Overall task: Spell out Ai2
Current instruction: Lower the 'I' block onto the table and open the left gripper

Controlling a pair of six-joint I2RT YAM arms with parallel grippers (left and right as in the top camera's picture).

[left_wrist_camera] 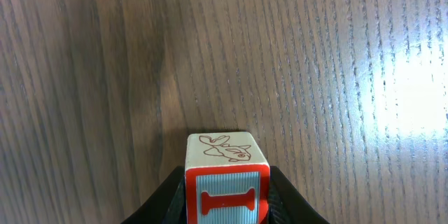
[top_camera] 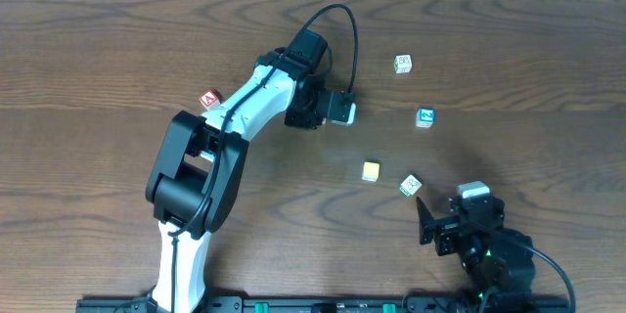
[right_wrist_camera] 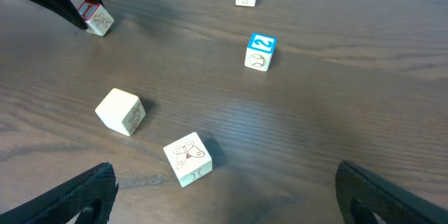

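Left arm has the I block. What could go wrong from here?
The A block lies right beside the left arm; a swing back could knock it. The left gripper seems to pinch the I block only at its near end, so it may twist on release. A cream block and a patterned block lie between the open right gripper and the 2 block; reaching through could scatter them.

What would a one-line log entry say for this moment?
left gripper: shut on I block | right gripper: open | blue 2 block: free on table
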